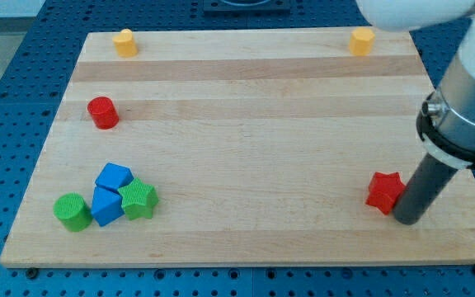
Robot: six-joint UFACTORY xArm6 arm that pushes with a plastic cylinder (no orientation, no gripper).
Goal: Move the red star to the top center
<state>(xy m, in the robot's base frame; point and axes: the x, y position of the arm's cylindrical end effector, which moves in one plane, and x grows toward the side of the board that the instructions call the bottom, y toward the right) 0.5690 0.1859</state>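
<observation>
Red star [384, 191] touches my jawless tip [406, 219] on its lower right; an off-centre push could spin it away.

A pale, smooth wooden board [246, 124] with visible grain strips carries matt plastic-looking blocks, among them the red star [384, 191]; my tip [406, 219] is matt dark.

My tip [406, 219] sits just right of, seemingly touching, the red star [384, 191], bottom right of the board [246, 124].

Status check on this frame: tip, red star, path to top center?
My tip touching red star, on its right. Star at board's lower right. Nothing in the way.
</observation>
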